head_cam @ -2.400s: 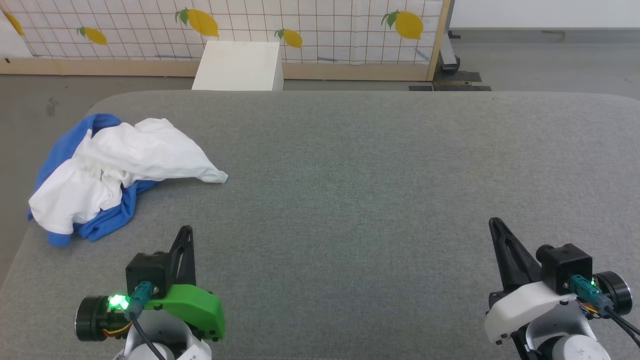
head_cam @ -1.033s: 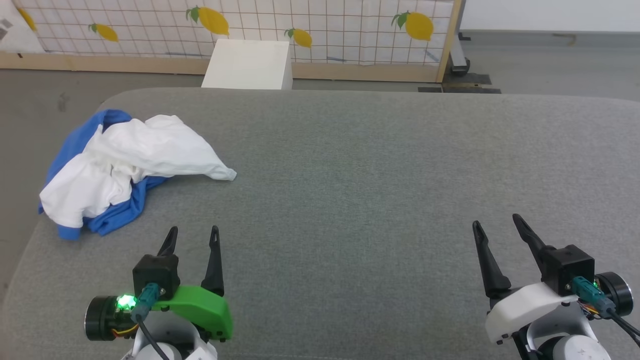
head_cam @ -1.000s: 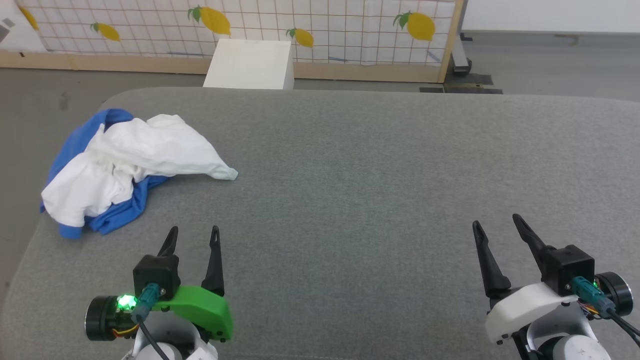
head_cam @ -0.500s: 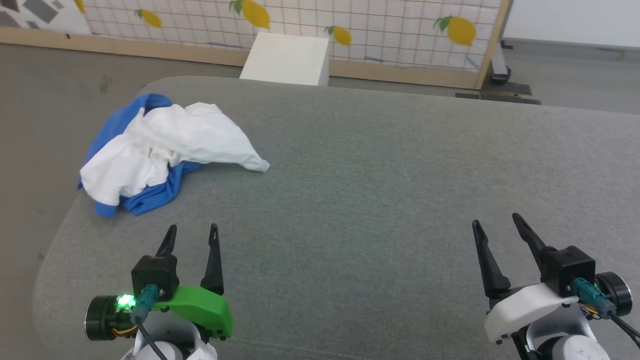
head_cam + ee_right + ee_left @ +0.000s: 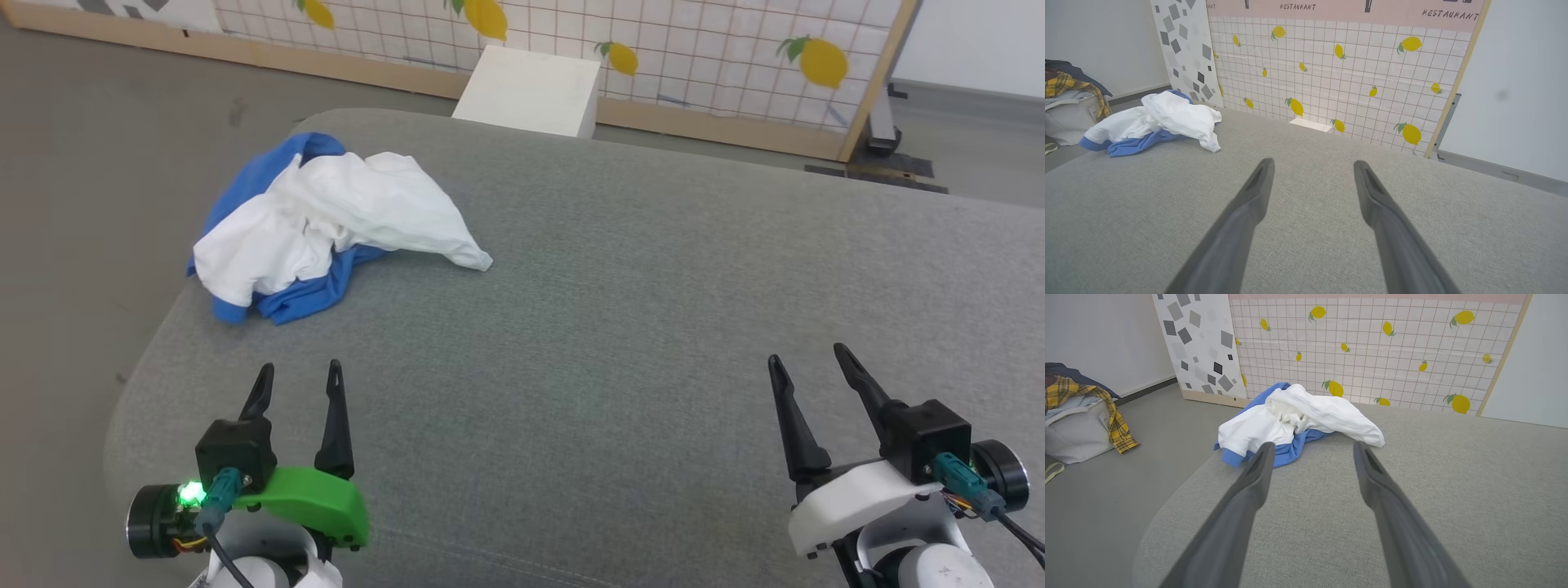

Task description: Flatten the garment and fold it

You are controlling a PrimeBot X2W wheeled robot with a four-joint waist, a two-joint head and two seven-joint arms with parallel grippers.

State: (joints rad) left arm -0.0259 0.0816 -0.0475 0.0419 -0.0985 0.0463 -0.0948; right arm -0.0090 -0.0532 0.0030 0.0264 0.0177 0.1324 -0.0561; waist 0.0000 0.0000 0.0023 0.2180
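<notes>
Left gripper: fingers spread wide, nothing between them, poised over the near-left part of the grey padded surface; the tips do not touch it. Right gripper: likewise spread wide and empty, over the near-right part of the same surface. Garment: unflattened, a crumpled heap with white cloth bunched on top and blue showing beneath and along its far-left side. It lies straight ahead of the left gripper, apart from the fingertips, by the surface's left edge. In the left wrist view it sits just past the tips, reaching further beyond the left finger than the right. A white pointed flap trails off the heap toward the right gripper's side. From the right gripper the heap is well apart, far ahead and to the left. Beyond the garment, past the surface's far edge: a white box on the floor against a lemon-print grid panel. Far left of the left gripper, on the floor: a pale basket draped with plaid cloth.
</notes>
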